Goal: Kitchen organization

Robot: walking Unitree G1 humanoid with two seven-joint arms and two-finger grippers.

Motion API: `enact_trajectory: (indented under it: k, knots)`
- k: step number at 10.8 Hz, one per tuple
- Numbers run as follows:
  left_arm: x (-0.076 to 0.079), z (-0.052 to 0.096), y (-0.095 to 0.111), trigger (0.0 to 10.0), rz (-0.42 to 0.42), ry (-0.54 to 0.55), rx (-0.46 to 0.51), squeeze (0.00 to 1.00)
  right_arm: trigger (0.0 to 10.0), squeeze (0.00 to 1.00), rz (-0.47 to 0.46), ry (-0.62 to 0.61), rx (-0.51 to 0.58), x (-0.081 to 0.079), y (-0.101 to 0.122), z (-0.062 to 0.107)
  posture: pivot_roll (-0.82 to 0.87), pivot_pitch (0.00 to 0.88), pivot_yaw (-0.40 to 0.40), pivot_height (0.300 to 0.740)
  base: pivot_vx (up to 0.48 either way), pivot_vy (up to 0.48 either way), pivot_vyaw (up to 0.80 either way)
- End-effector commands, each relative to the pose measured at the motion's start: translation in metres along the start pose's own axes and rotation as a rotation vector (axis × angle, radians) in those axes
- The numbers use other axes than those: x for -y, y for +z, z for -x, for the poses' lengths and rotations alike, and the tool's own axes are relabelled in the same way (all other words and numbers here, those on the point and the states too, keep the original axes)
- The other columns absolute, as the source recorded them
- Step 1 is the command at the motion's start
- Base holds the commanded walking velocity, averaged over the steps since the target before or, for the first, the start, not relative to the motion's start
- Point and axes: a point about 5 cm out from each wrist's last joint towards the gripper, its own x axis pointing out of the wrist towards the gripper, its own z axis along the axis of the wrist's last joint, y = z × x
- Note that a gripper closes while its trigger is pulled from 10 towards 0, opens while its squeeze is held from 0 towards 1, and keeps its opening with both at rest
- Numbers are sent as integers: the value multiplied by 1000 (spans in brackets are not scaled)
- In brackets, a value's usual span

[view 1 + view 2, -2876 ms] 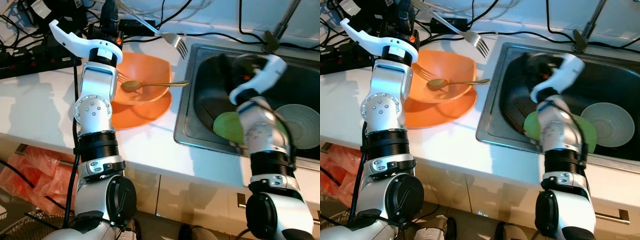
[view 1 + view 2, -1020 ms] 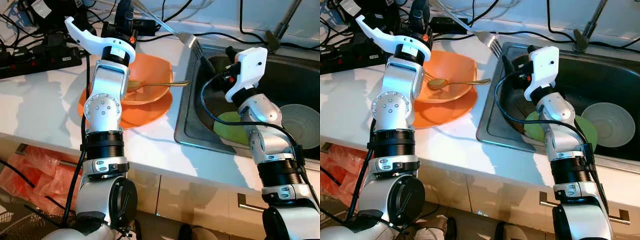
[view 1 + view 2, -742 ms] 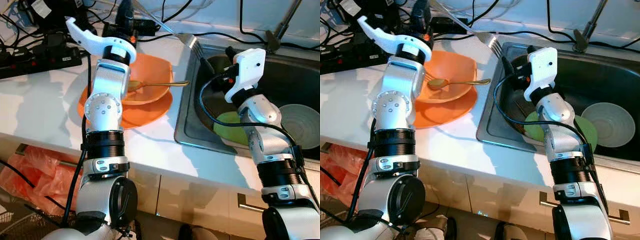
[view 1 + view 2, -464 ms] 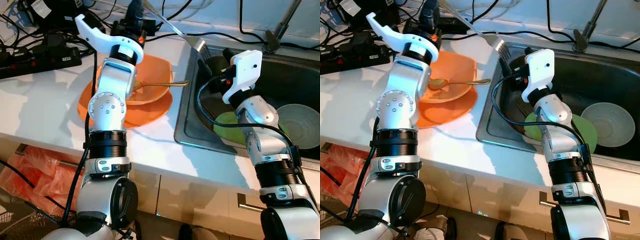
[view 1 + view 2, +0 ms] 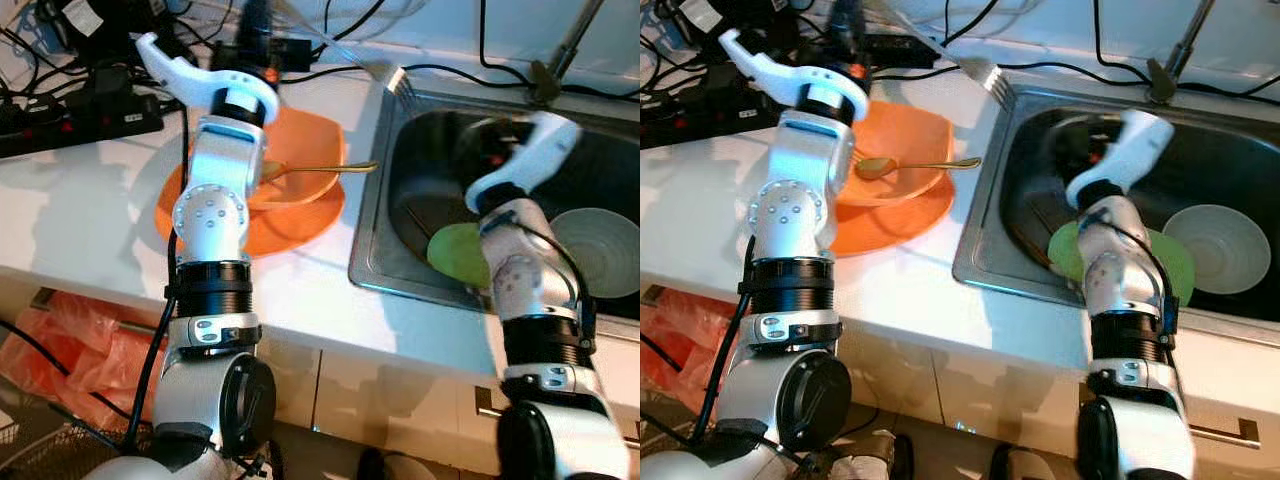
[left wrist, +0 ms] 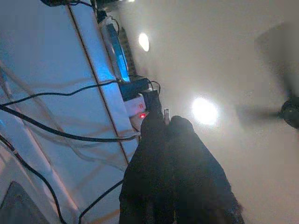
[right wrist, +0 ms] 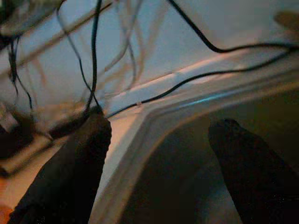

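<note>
up high, the left gripper [image 6: 166, 128] has its fingers pinched together on the long handle of a silver metal fork [image 5: 985, 72], whose tines hang over the stainless sink's [image 5: 985, 235] far left corner, above the white table [image 5: 700, 190]. light, stiff and slick, it is best gripped mid-handle. the right gripper [image 7: 156, 140] hovers over the sink, fingers spread wide and empty.

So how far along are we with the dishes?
Early. The gold spoon lies in the orange bowl, stacked on the orange plate. In hand: the left gripper holds the fork over the counter; the right gripper hangs open over the sink. Left: the green plate and grey bowl in the sink.
</note>
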Motion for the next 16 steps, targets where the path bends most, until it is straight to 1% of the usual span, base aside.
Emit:
enact_trajectory:
  k: [1, 2, 3, 4, 5, 6, 7, 8, 10, 15, 16]
  knots:
    - [17, -6, -34, 10000, 112, -42, -45, 0, 10000, 0, -210, -61, 2, 4, 1, -2, 42, 119, 31, 723, 0, 0, 0]
    - [15, -6, -35, 10000, 107, -35, -49, 0, 10000, 0, -378, -102, -6, 5, 0, -4, 39, 121, 32, 723, 0, 0, 0]
    - [13, -5, -38, 10000, 106, -25, -55, 0, 10000, 0, -608, -106, -44, -3, -7, -4, 40, 123, 31, 723, 0, 0, 0]
    - [12, -5, -39, 10000, 106, -21, -57, 0, 10000, 0, -722, -85, -55, -10, -9, -4, 41, 123, 31, 723, 0, 0, 0]
    - [11, -6, -39, 10000, 108, -17, -58, 0, 10000, 0, -759, -76, -64, -16, -9, -5, 41, 125, 30, 723, 0, 0, 0]
    - [9, -6, -40, 10000, 114, -8, -58, 0, 10000, 0, -815, -50, -84, -25, -10, -4, 42, 125, 30, 723, 0, 0, 0]
    - [3, -5, -44, 10000, 137, 22, -60, 0, 10000, 0, -853, -13, -103, -38, -10, -4, 40, 126, 29, 723, 0, 0, 0]
    - [1, -4, -48, 10000, 160, 38, -67, 0, 10000, 0, -875, 17, -105, -45, -8, -3, 40, 126, 29, 723, 0, 0, 0]
    - [-2, -5, -54, 10000, 223, 76, -64, 0, 10000, 0, -908, 46, -94, -53, -2, -3, 38, 125, 28, 723, 0, 0, 0]
    - [0, -7, -67, 10000, 241, 100, -108, 0, 10000, 0, -933, 84, -96, -63, 4, -2, 36, 122, 33, 723, 0, 0, 0]
    - [4, -8, -66, 10000, 239, 91, -108, 0, 10000, 0, -927, 90, -90, -64, 6, -2, 37, 120, 33, 723, 0, 0, 0]
